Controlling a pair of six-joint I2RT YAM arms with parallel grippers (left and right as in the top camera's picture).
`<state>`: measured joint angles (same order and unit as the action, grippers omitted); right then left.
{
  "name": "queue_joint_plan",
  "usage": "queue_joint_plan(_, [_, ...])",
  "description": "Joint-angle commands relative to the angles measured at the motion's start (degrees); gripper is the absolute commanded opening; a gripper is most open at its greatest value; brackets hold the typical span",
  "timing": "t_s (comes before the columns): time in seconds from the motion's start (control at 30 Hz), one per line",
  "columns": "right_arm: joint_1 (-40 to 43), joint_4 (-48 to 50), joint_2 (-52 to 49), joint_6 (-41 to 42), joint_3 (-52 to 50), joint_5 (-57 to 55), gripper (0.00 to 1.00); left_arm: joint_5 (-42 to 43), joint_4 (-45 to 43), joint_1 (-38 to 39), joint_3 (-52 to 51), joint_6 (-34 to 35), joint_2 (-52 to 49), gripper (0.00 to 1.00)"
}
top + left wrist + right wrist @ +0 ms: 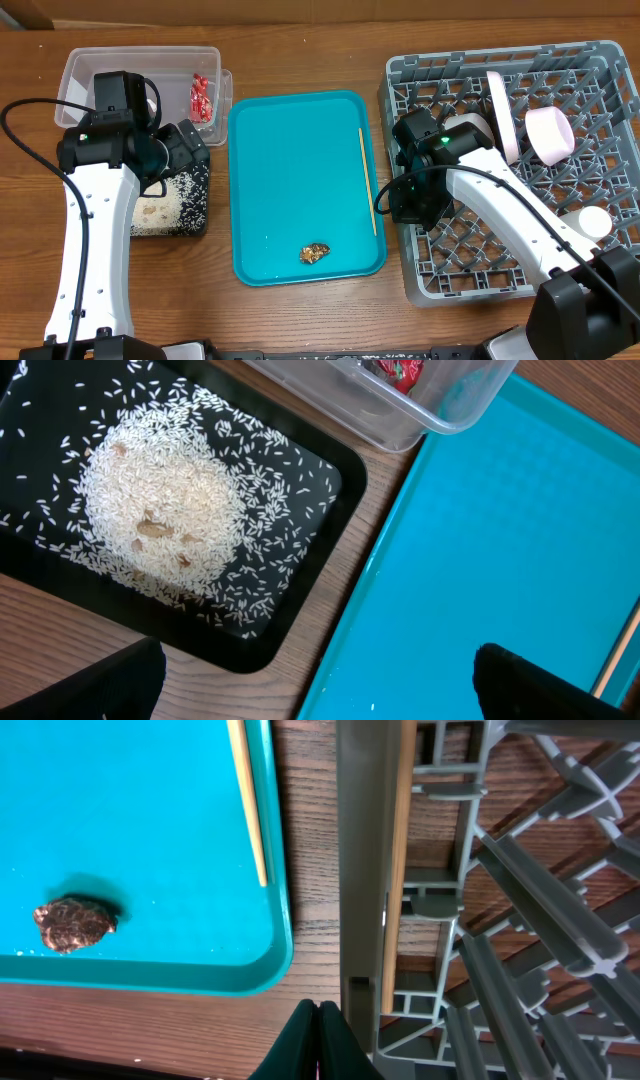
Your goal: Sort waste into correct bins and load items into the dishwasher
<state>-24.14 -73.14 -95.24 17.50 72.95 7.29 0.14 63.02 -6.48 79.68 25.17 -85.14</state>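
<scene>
— What is the biggest thing near the arms, and is there room?

— The grey dish rack point(470, 288). The right gripper point(318, 1015) hangs at its outer wall, fingers pressed together with nothing between them. Straight ahead of the closed tips is a narrow strip of bare table, between the rack wall and the rim of the teal tray point(300, 170). The upright white plate point(497, 105) and the pink cup point(550, 135) stand deeper in the rack, well apart from those tips.

— And the other side?

— The left gripper point(315, 685) is spread wide. Beneath it, between the two fingers, the corner of the black tray point(290, 630) and the teal rim lie just beside each other with a sliver of table between. The clear tub point(85, 70) is ahead of the jaws, with the red wrapper point(201, 97) inside.

— And the small pieces?

— One chopstick point(248, 800) lies on the teal tray just inside its rim, ahead of the shut right jaws and off to one side. The brown scrap point(72, 923) sits farther out on the same side, on open teal. The rice point(160, 510) is heaped in the black tray, ahead of the left jaws on the outer finger's side.
</scene>
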Motion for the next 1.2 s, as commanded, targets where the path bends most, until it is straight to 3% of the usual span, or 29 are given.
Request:
queue_joint_plan(0.0, [0.20,-0.46,1.36,-2.34,-0.26,-1.84,0.06,-0.74,-0.07,-0.13,1.16,0.59,1.03,1.00])
queue_joint_plan(0.17, [0.20,0.74,1.38,-2.51,-0.15,-1.88,0.11,-0.74,-0.04,-0.13,1.16,0.59,1.03,1.00])
queue_joint_plan(0.33, [-0.15,1.53,1.38,-3.19,4.04,-2.54,0.23,-0.74,-0.04,-0.13,1.16,0.59,1.03,1.00])
queue_joint_plan(0.53, [-3.13,7.43,1.38,-4.02,11.47,-5.33,0.49,-0.74,-0.04,-0.13,1.16,0.59,1.03,1.00])
queue_joint_plan(0.7, [-6.60,14.14,0.04,-2.08,11.52,-6.47,0.49,-0.74,-0.04,-0.13,1.16,0.59,1.03,1.00])
queue_joint_plan(0.83, [-9.40,14.43,-3.21,1.86,11.52,-11.39,0.49,-0.74,-0.04,-0.13,1.16,0.59,1.03,1.00])
queue_joint_plan(1.17, [-11.06,15.89,-15.04,2.56,11.52,-11.58,0.49,-0.74,-0.04,-0.13,1.16,0.59,1.03,1.00])
